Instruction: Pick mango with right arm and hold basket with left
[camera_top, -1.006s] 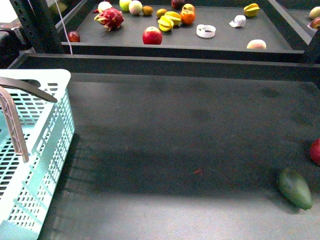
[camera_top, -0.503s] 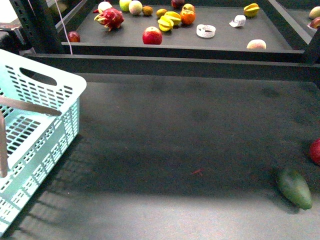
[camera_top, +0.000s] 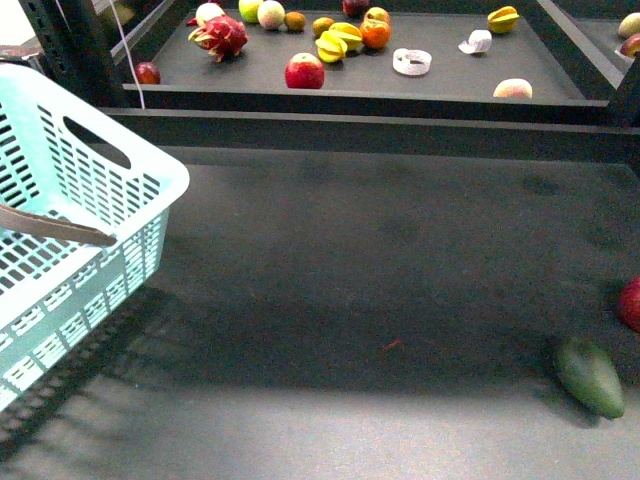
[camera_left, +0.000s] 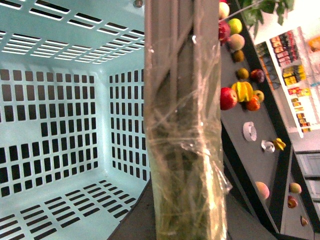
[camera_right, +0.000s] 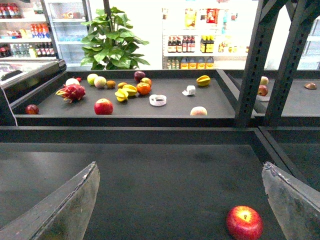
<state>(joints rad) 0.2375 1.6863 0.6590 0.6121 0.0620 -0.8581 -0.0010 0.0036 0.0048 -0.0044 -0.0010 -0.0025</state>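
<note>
The pale aqua basket (camera_top: 100, 180) hangs tilted at the left of the front view, its near side raised off the dark shelf. My left gripper is shut on the basket's brown-grey handle (camera_left: 182, 100), wrapped in clear film; the fingers themselves are hidden behind it. A dark green oval fruit, as far as I can tell the mango (camera_right: 121, 85), lies on the lower shelf. My right gripper (camera_right: 180, 205) is open over the lower shelf, with a red apple (camera_right: 244, 222) near its fingers.
A dark green oval fruit (camera_top: 590, 376) and a red apple (camera_top: 632, 303) lie at the right edge of the lower shelf. The upper shelf holds a dragon fruit (camera_top: 222, 36), a red apple (camera_top: 305, 71), starfruits (camera_top: 340, 42) and tape rolls (camera_top: 411, 62). Dark uprights (camera_right: 252, 65) frame it.
The basket has swung up and to the right, tilting so its rim now stands higher and its open side faces me. The fruit has not moved.
</note>
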